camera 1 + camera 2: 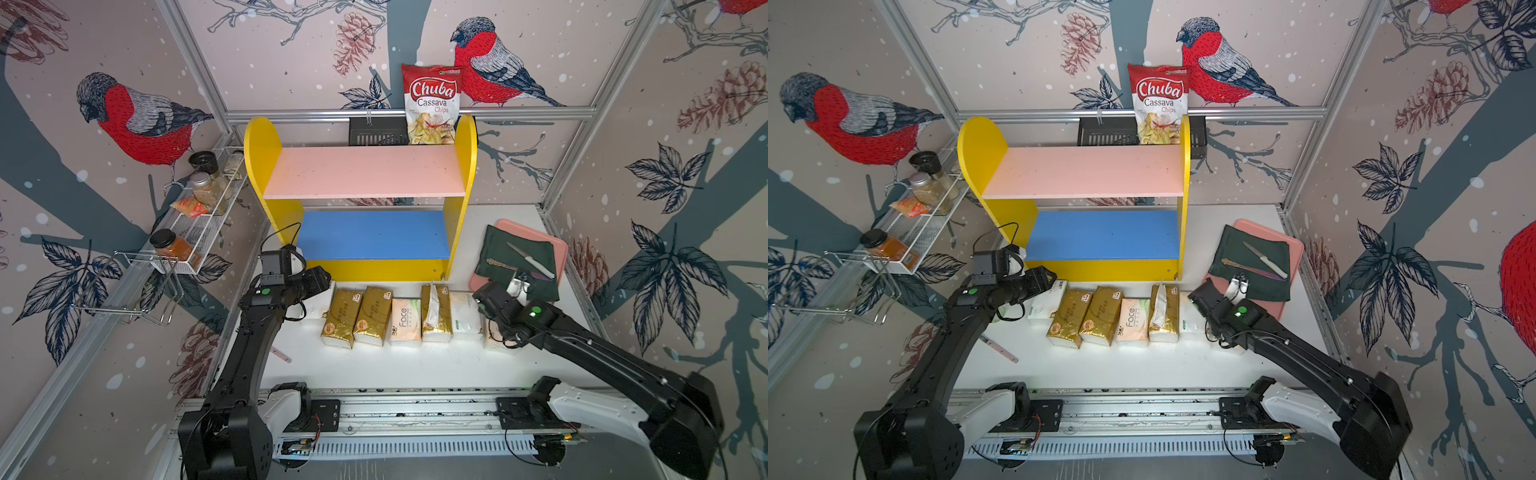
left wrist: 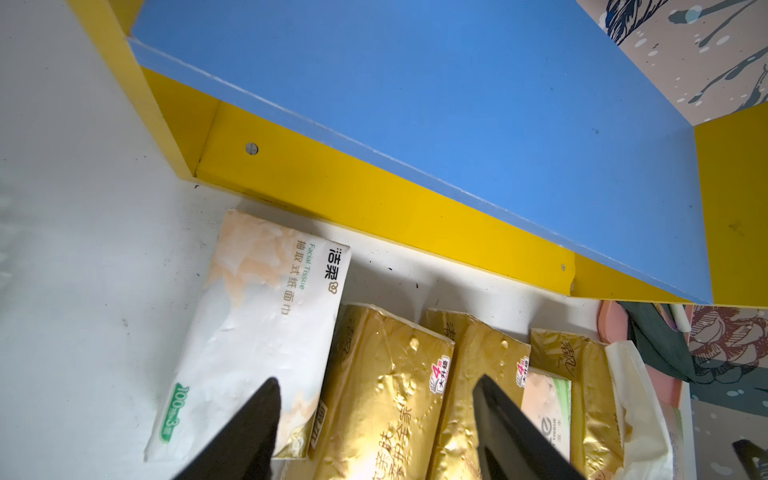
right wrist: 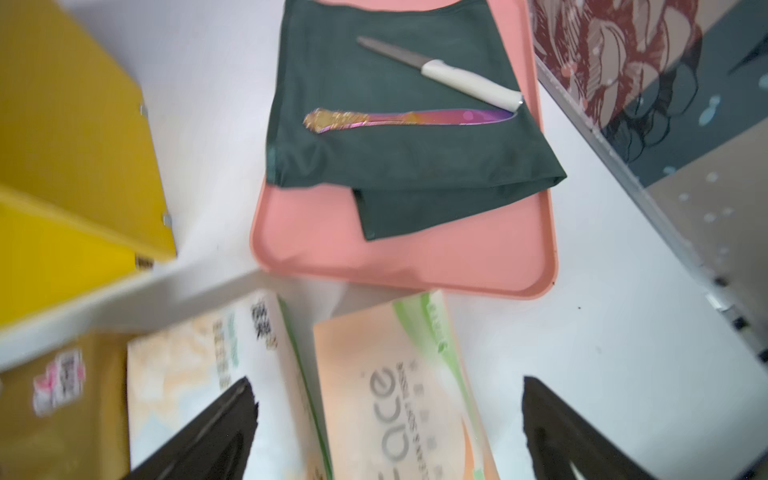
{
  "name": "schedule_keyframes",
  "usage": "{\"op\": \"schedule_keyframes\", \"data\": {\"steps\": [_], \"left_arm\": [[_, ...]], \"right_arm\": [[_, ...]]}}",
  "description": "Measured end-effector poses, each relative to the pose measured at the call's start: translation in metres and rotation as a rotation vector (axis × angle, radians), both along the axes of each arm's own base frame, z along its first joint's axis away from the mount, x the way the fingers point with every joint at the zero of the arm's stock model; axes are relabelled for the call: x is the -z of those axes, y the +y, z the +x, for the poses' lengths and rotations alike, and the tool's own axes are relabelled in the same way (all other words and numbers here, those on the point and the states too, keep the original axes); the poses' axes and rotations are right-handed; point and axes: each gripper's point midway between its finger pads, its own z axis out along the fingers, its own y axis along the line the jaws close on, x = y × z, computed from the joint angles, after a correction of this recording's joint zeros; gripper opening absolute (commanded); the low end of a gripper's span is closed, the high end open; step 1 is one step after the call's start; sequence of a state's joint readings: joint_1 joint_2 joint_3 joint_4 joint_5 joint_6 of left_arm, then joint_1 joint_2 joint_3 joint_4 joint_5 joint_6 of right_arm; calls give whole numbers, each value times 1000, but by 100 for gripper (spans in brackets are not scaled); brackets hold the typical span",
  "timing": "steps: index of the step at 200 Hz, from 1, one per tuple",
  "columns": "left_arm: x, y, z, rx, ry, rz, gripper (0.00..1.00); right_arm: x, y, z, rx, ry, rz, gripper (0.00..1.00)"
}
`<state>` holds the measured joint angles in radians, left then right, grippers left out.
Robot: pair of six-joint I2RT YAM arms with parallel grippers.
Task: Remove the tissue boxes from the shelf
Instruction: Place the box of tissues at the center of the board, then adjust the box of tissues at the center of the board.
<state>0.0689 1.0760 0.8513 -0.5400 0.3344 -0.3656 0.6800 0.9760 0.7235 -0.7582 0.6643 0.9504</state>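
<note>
The shelf [image 1: 361,172] stands at the back of the table, and both its pink upper board and its blue lower board [image 2: 457,104] are bare. The tissue boxes lie in a row on the table in front of it: a white one [image 2: 257,332], gold ones [image 1: 341,318] [image 1: 373,316] [image 1: 436,313], a "Face" one [image 1: 405,322] and another white one [image 1: 465,318]. My left gripper [image 2: 374,380] hovers open over the left end of the row, above a gold pack. At the right end my right gripper [image 3: 386,380] moves wide open above a peach "Face" pack [image 3: 399,395] lying on the table.
A pink tray [image 3: 415,257] right of the shelf carries a dark green cloth [image 3: 395,145], a white-handled knife [image 3: 457,77] and an iridescent knife [image 3: 415,118]. The Chuba chips bag [image 1: 432,104] stands behind the shelf. A white wire spice rack [image 1: 199,220] with jars hangs on the left wall.
</note>
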Motion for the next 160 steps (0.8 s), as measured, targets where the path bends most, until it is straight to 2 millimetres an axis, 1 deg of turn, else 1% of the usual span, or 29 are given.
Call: {"op": "schedule_keyframes", "data": {"steps": [15,27,36,44,61,72,80,101,117,139,160], "left_arm": [[-2,0,-1,1,-6,0,74],[-1,0,-1,1,-5,0,74],[1,0,-2,0,-1,-1,74],[2,-1,-3,1,3,-1,74],[3,-2,-3,3,5,-2,74],[3,-2,-3,4,5,-3,74],[3,-2,-3,4,4,-2,74],[2,-2,-4,3,0,0,74],[3,-2,-4,0,4,1,74],[4,-3,-5,-2,9,-3,75],[5,-1,-4,-9,9,5,76]], "right_arm": [[0,-21,4,68,-44,111,100],[2,-32,7,107,-68,184,100],[9,-41,9,131,-69,228,100],[17,-44,11,143,-58,266,100],[38,-41,12,124,-7,342,100],[47,-37,13,104,19,376,100],[51,-34,14,91,27,397,100],[59,-13,19,6,56,474,100],[64,-3,21,-29,73,517,100],[63,8,23,-66,70,565,100],[50,9,27,-83,23,576,100]]}}
